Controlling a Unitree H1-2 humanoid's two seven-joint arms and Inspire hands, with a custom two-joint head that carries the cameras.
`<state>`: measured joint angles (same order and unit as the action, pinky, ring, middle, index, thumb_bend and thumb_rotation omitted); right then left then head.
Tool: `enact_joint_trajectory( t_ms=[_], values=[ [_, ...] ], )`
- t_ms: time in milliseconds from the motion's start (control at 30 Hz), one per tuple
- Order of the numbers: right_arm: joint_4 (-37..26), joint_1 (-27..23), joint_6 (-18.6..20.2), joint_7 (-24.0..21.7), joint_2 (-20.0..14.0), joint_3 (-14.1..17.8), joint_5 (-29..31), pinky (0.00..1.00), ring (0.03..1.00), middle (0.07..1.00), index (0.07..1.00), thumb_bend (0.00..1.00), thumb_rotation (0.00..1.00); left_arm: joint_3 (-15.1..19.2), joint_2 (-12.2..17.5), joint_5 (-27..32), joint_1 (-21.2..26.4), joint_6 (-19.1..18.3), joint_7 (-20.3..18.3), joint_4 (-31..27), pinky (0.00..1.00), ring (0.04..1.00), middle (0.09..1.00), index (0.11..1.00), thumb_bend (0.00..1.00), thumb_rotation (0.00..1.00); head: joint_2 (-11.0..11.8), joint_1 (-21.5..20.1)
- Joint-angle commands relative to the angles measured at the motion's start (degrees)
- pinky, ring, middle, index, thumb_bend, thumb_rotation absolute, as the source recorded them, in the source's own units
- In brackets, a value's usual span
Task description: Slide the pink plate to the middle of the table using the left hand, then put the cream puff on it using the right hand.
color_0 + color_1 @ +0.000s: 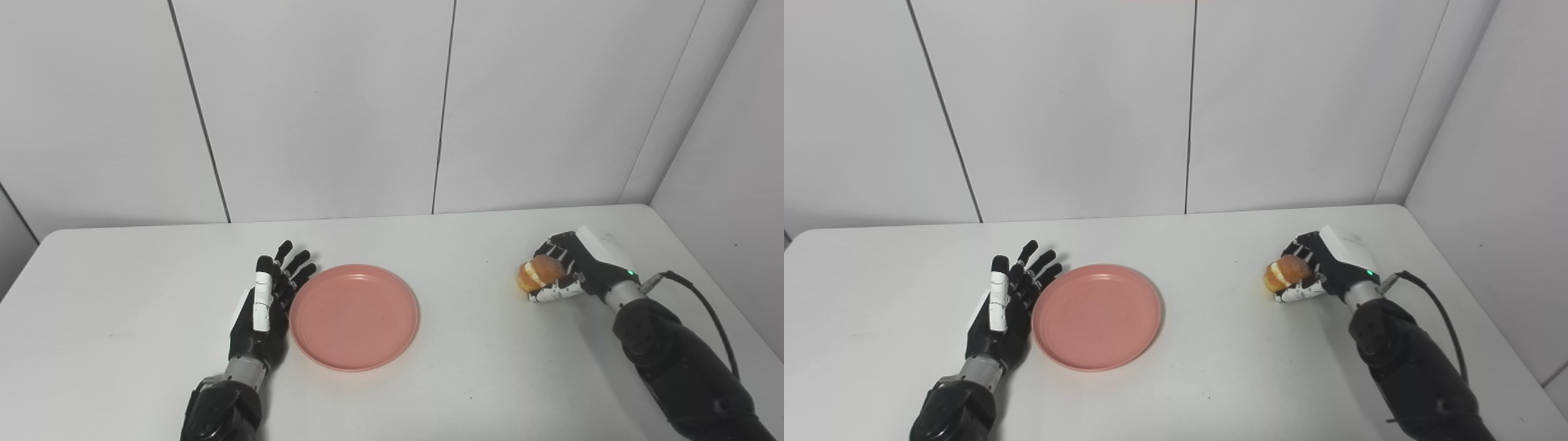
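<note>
I count one pink plate, one cream puff and one desk. Two robot hands: a left robot hand and a right robot hand.

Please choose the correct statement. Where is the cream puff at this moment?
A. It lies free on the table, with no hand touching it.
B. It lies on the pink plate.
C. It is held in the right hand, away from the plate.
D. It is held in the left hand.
C: the right hand has its fingers closed around the cream puff, well to the right of the bare pink plate; the left hand is open beside the plate.
</note>
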<state>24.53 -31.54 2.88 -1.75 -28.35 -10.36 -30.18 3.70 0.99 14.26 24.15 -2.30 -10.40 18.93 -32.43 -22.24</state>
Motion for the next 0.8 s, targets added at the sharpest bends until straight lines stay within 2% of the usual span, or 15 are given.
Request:
enact_joint_trajectory(
  t_ms=[0,100,233,333,433,633,767],
  values=[
    [-2.53,-1.62,-3.72,0.73,-1.95,0.67,0.42,0.31,0.379,0.445,0.512,0.52,0.00,-0.38,-0.34,-0.42,-0.11,-0.35,0.23,-0.41,0.96,0.891,0.916,0.960,0.87,0.97,-0.07,0.27],
    [-4.66,-1.91,-4.00,1.06,-1.78,1.11,0.46,0.24,0.310,0.411,0.516,0.52,0.00,-0.46,-0.41,-0.52,-0.21,-0.25,0.29,-0.56,0.95,0.891,0.920,0.959,0.86,0.97,-0.06,0.95],
    [-8.10,-2.21,-4.90,0.97,-1.30,2.07,1.66,0.23,0.297,0.403,0.512,0.52,0.00,-0.40,-0.81,-0.41,-0.11,-0.48,0.60,-0.40,0.97,0.905,0.922,0.957,0.85,0.97,0.42,1.55],
    [-11.56,-2.42,-5.14,-0.53,-1.30,2.33,2.80,0.32,0.381,0.445,0.510,0.52,0.00,-0.54,-1.34,-0.61,-0.05,-0.68,1.03,-0.56,0.98,0.913,0.927,0.960,0.85,0.97,0.42,2.97],
    [-14.13,-2.49,-5.95,-2.02,-1.59,2.35,3.79,0.35,0.416,0.464,0.507,0.52,0.00,-0.71,-1.96,-0.96,-0.11,-0.54,1.64,-0.61,0.97,0.912,0.914,0.944,0.83,0.97,0.55,4.61],
    [-18.51,-2.33,-6.85,-3.88,-0.58,2.54,5.13,0.37,0.432,0.469,0.504,0.52,0.00,-0.83,-2.92,-2.02,-0.18,-0.65,2.93,-0.26,0.93,0.915,0.913,0.939,0.84,0.97,0.96,7.83],
    [-21.46,-2.38,-8.62,-4.13,0.04,1.37,3.86,0.37,0.426,0.464,0.507,0.52,0.00,-1.17,-3.46,-2.74,-0.24,-0.13,3.33,-0.08,0.92,0.906,0.905,0.940,0.85,0.97,1.32,10.58]
  ],
)
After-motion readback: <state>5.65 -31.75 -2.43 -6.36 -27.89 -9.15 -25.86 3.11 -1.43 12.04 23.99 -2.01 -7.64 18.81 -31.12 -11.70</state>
